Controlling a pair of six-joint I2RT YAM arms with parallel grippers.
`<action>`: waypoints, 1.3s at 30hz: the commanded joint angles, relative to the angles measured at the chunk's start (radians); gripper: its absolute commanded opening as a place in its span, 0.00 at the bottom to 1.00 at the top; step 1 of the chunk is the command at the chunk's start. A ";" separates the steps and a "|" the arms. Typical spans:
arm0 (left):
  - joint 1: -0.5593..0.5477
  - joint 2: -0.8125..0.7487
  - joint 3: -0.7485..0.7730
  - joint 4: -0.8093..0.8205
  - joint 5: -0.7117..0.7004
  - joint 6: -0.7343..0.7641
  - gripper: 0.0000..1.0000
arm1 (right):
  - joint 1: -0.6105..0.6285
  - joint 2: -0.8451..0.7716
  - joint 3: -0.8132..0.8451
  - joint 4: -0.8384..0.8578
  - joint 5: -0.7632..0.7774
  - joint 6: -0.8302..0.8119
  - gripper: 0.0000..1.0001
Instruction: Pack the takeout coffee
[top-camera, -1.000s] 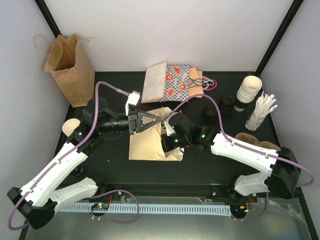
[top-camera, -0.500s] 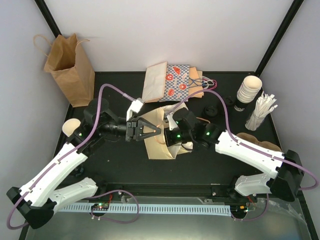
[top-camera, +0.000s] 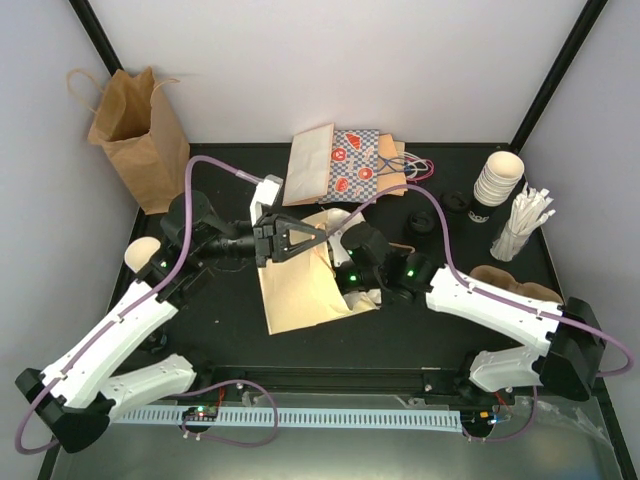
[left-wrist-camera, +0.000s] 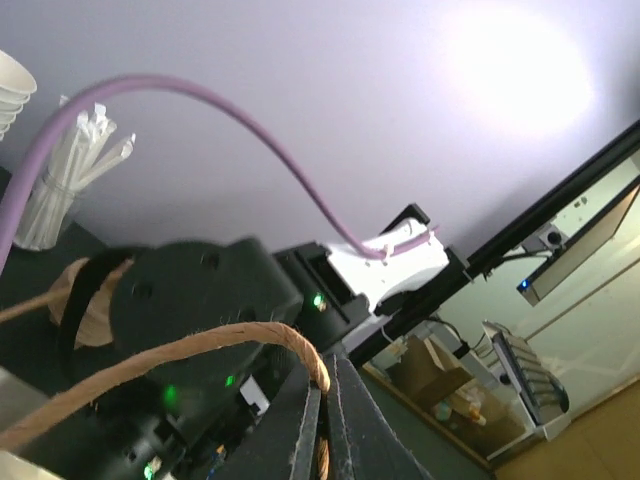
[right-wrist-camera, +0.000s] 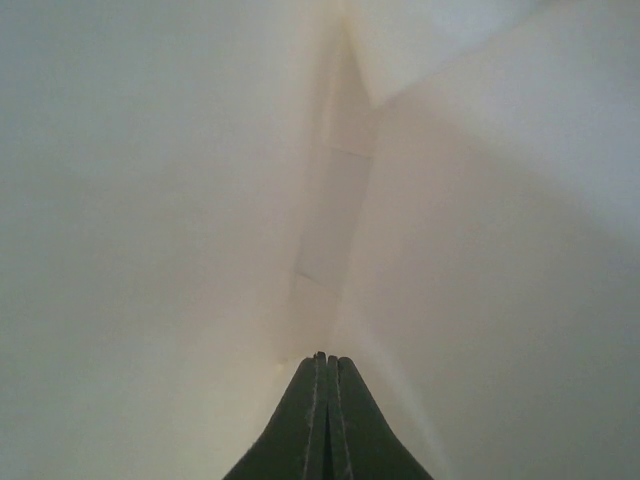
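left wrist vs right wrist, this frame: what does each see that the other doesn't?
Left wrist only: the twine handle pinched in the shut left gripper, the right arm, cable, sticks and cups.
Right wrist only: the bag from inside, its cream folds around the shut right gripper.
Both: own fingers closed, each on or in part of the same bag.

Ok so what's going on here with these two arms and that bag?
Both arms are working on the cream handled paper bag held up above the black table, apparently trying to open it. The left gripper is shut on the bag's twisted paper handle. The right gripper, fingers closed, is poked inside the bag. The stack of small white paper cups sits at the far right, not yet packed.
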 joint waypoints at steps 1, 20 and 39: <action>-0.004 0.032 0.074 0.127 -0.030 -0.051 0.02 | 0.004 0.013 -0.037 0.047 -0.010 0.038 0.01; -0.010 0.086 0.079 0.223 -0.044 -0.095 0.02 | 0.003 0.035 -0.029 0.121 -0.184 0.099 0.01; -0.011 0.062 0.198 0.105 -0.056 -0.004 0.02 | 0.018 0.126 0.006 -0.153 0.076 0.019 0.01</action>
